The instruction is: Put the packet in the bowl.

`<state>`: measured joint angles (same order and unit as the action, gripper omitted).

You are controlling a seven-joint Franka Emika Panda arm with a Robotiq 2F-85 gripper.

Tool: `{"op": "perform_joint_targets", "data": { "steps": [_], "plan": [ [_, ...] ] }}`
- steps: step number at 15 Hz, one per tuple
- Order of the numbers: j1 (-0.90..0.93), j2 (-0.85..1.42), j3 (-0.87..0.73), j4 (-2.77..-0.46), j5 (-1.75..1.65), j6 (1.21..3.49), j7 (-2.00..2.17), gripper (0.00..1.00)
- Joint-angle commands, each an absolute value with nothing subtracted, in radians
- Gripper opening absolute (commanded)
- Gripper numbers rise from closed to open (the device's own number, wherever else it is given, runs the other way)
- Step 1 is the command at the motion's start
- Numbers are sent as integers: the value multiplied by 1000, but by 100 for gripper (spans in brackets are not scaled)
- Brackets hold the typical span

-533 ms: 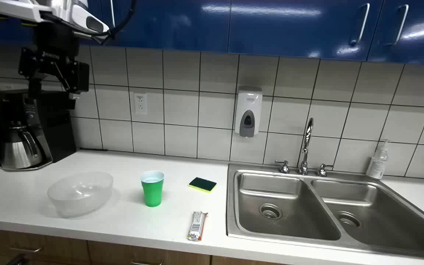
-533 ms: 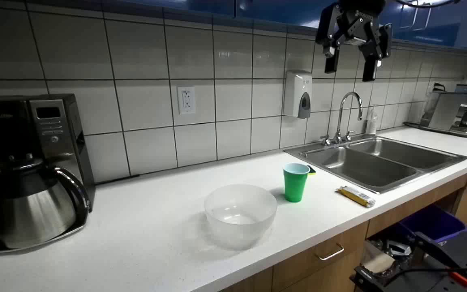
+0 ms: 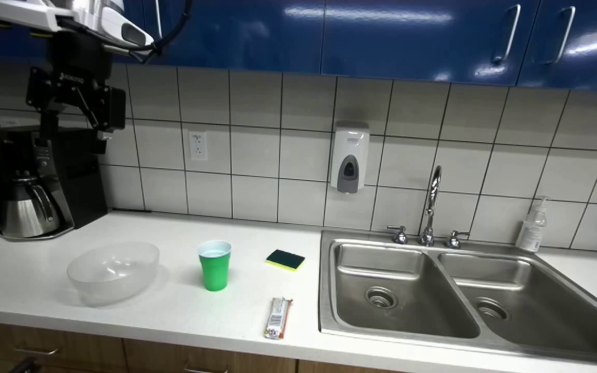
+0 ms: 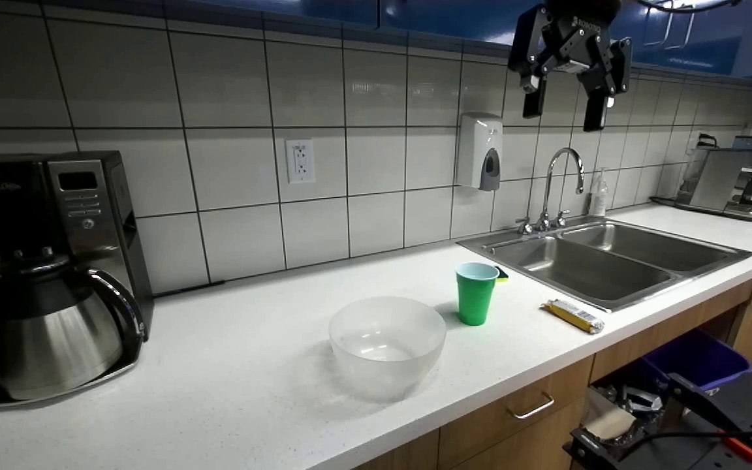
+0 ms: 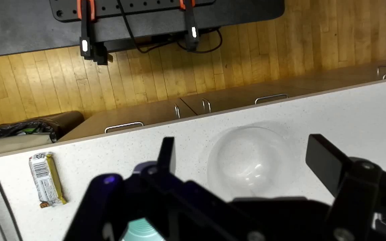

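White counter [image 3: 189, 324] stretches across an exterior view, beneath blue cabinets [image 3: 236, 36] and against a tiled wall [image 3: 257, 150]. On its left stands the clear bowl [image 3: 107, 290], wide and upright. Right of that I see a green cup [image 3: 215, 269], upright and apart from it, and farther right lies the packet [image 3: 278, 318], flat, one end toward the near edge, with the metal sink [image 3: 407, 316] near it on the right. A dark green and yellow sponge [image 3: 285, 256] lies on the far side of the packet.

In an exterior view a coffee maker [image 4: 85, 196] with its steel carafe [image 4: 56, 346] takes up the left. The bowl sits nearer the middle, the cup hides most of the sponge, and the packet shows a yellow side by the sink's near corner. High on the right hangs the black gripper [image 4: 564, 114], well above the counter, pointing down; its jaws are spread wide, with only air between them.

Looking down, the wrist view has the two fingers [image 5: 325, 164] far apart, the bowl showing in the gap well below. Out to the left lies the packet, printed side up, near the counter's edge. The cup's pale inside is partly hidden behind the gripper, and past the counter are a wooden floor [image 5: 313, 40] and a black platform [image 5: 28, 30].
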<state>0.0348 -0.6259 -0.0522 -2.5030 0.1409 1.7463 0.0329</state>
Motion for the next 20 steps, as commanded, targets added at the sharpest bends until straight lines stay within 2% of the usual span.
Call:
{"op": "perform_joint_targets", "data": {
  "steps": [1, 13, 20],
  "plan": [
    [16, -611, -37, -2505, 142, 1756, 21, 100],
    [-96, -287, -162, -2460, 61, 1953, -86, 100],
    [-133, -82, -228, -2352, 23, 1956, -320, 100]
  ]
}}
